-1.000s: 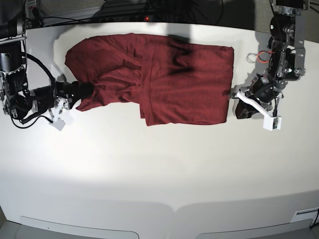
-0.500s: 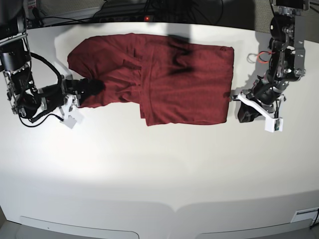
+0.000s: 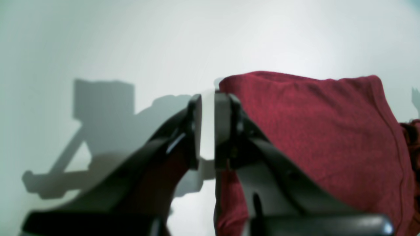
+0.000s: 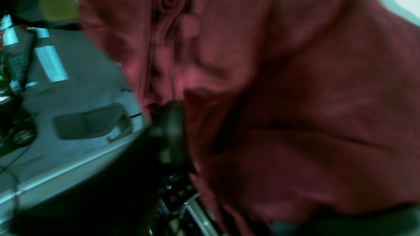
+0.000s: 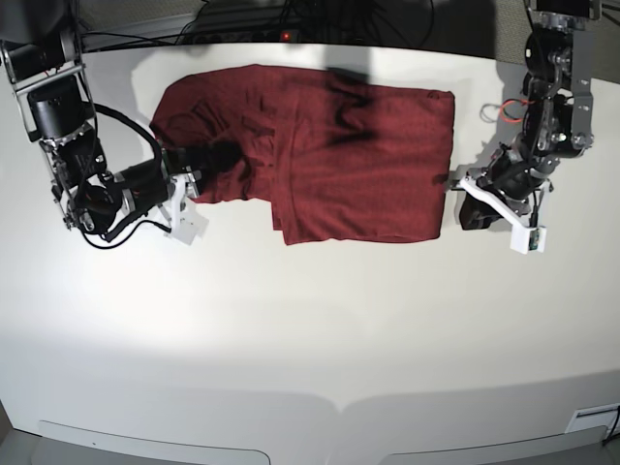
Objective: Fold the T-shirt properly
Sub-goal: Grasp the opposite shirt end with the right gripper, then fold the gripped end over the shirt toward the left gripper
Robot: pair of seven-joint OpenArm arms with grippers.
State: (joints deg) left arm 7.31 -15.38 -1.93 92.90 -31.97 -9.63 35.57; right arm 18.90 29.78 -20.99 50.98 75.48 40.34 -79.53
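Note:
The maroon T-shirt [image 5: 368,165] lies partly folded at the back of the white table [image 5: 310,329]. My right gripper [image 5: 215,158], on the left in the base view, is closing on the shirt's left part and holds it bunched over the body. In the right wrist view the fabric [image 4: 279,98] fills the frame around one dark finger [image 4: 170,131]. My left gripper [image 5: 457,189] sits at the shirt's right edge. In the left wrist view it [image 3: 207,101] has its jaws almost together with only table between them, and the shirt [image 3: 311,131] lies just beside it.
A red cable loop [image 5: 509,108] lies on the table behind the left arm. Black cables [image 5: 291,19] run along the back edge. The right wrist view shows the table's edge [image 4: 75,164] with the floor and gear beyond.
My right gripper has moved right with the shirt's left part, dragging it over the body. The shirt's left edge now sits further right. The left arm has barely moved.

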